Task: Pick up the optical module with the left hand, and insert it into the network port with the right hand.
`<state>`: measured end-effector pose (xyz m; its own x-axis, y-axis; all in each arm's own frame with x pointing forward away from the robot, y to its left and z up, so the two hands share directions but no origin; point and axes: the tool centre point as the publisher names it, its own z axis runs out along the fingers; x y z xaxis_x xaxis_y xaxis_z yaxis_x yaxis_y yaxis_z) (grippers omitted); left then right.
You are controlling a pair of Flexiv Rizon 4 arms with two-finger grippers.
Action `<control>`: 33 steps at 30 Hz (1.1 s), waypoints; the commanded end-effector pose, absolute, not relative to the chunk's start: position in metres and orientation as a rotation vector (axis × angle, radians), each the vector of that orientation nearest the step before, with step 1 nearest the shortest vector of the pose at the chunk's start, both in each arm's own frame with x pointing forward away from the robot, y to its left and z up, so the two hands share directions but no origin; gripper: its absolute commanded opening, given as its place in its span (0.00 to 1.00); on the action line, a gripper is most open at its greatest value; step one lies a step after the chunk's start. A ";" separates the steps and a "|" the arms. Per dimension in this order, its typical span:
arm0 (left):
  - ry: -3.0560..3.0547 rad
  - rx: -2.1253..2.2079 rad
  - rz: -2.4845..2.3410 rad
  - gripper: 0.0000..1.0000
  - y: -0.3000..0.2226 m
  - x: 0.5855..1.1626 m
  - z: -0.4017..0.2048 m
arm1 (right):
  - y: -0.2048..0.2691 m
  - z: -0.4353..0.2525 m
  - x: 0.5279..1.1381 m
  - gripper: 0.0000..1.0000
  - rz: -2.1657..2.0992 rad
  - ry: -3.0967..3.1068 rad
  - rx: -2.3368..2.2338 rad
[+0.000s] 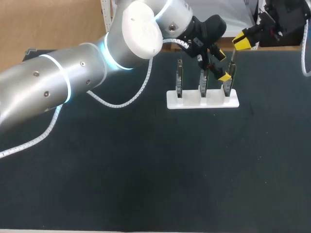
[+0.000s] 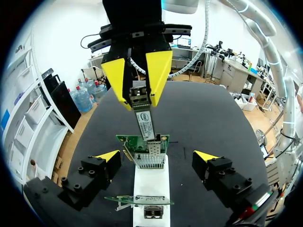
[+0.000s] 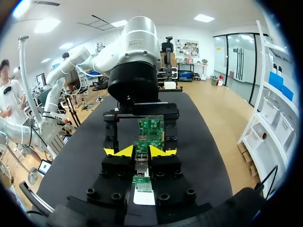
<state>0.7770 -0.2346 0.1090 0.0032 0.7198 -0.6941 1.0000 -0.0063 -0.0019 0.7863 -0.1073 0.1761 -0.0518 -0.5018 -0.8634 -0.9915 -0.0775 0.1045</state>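
Yellow-tipped right end effector clamps the optical module at the network port, left end effector gaping.

1. The right claw pinches the optical module between its yellow tips.
2. A white holder sits under it on the dark surface.
3. The left arm hangs just ahead.

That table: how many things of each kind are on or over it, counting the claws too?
circuit boards: 3
white holder: 1
optical module: 1
claws, left claw and right claw: 2
total: 7
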 end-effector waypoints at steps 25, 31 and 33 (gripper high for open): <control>1.768 1.784 -0.721 1.00 -0.235 0.779 0.109 | -0.106 0.175 0.780 0.00 1.019 1.634 -1.666; 1.768 1.784 -0.721 1.00 -0.235 0.779 0.109 | -0.107 0.171 0.779 0.00 1.023 1.645 -1.665; 1.768 1.784 -0.721 1.00 -0.235 0.779 0.109 | -0.107 0.170 0.779 0.00 1.021 1.648 -1.666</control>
